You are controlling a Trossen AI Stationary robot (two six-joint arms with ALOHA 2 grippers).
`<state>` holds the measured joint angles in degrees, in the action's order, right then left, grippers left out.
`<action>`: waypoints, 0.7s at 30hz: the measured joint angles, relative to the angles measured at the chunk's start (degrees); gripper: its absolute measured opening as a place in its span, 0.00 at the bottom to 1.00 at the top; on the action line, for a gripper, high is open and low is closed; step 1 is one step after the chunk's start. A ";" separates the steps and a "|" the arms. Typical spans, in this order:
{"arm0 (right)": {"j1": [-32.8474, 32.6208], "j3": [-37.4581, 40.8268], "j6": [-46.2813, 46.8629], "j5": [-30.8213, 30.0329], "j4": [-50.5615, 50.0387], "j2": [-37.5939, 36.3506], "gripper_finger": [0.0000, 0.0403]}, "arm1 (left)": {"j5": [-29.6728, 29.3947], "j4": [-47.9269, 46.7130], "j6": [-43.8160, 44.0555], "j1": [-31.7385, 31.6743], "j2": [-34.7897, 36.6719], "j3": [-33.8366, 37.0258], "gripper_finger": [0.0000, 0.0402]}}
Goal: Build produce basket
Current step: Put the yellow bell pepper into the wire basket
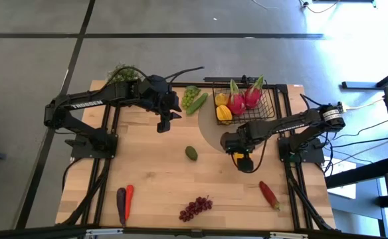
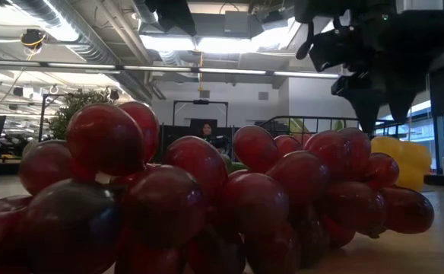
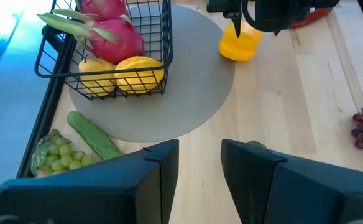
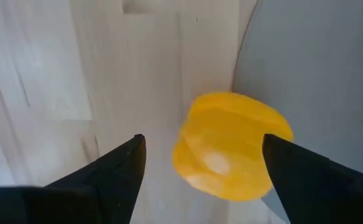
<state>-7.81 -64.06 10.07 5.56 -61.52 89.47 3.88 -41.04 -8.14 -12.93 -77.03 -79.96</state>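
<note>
Pale wooden slatted desk (image 1: pixel 161 172) carries everything; near its far right sits a grey round mat (image 3: pixel 188 93), and on that the small black wire-mesh basket (image 1: pixel 264 109), already holding two pink dragon fruits (image 1: pixel 245 98) and yellow pieces at its left side. The right hand (image 4: pixel 200 162) hangs directly over a yellow toy pepper (image 4: pixel 231 146) lying at the mat's edge — fingers spread wide to either side, not touching it. The left hand (image 3: pixel 200 168) hovers mid-desk, fingers apart with a modest gap, holding nothing. Loose produce waits elsewhere: a green cucumber (image 3: pixel 94 135) and green grapes (image 3: pixel 57 154) just beside the mat, a dark green avocado (image 1: pixel 191 153) mid-desk, a purple grape bunch (image 1: pixel 195 208) at the near edge, a red chili (image 1: pixel 269 194) to the right. Risk, as I judge it — the pepper is rounded and glossy and straddles the mat's lip, so an off-centre closure could squirt it sideways or roll it.
</note>
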 joint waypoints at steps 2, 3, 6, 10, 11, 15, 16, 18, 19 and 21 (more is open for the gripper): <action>0.00 0.49 -0.06 -0.01 -0.13 0.00 0.76 | 0.00 -0.01 0.00 -0.02 0.00 0.00 0.27; 0.00 0.75 -0.29 -0.19 -0.12 0.00 0.76 | 0.02 -0.01 0.00 0.00 0.00 0.00 0.27; -0.09 1.34 -4.00 -1.27 -0.42 0.00 0.76 | 0.02 0.00 0.00 -0.01 0.00 0.00 0.27; -0.72 1.38 -15.56 -1.33 -3.95 0.00 0.76 | 0.02 -0.02 0.00 -0.01 0.00 0.00 0.27; -0.83 1.38 -18.70 -1.23 -4.66 0.00 0.76 | 0.02 -0.02 0.00 -0.01 0.00 0.00 0.27; -1.86 1.38 -30.57 -1.30 -4.73 0.00 0.76 | 0.00 -0.04 0.00 -0.02 0.00 0.00 0.27; -2.20 1.38 -32.95 -1.42 -4.32 0.00 0.76 | 0.01 -0.03 0.00 0.00 0.00 0.00 0.27; -2.68 1.38 -36.50 -2.06 -3.35 0.00 0.76 | 0.01 -0.04 0.00 0.00 0.00 0.00 0.27; -2.72 1.38 -38.00 -2.17 -3.25 0.00 0.76 | 0.01 -0.04 0.00 -0.01 0.00 0.00 0.27; -2.67 1.38 -40.16 -2.10 -3.13 0.00 0.76 | 0.00 -0.04 0.00 0.00 0.00 0.00 0.27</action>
<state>-10.48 -62.67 -30.09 3.46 -64.65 89.47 3.88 -41.08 -8.14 -12.93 -77.03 -79.96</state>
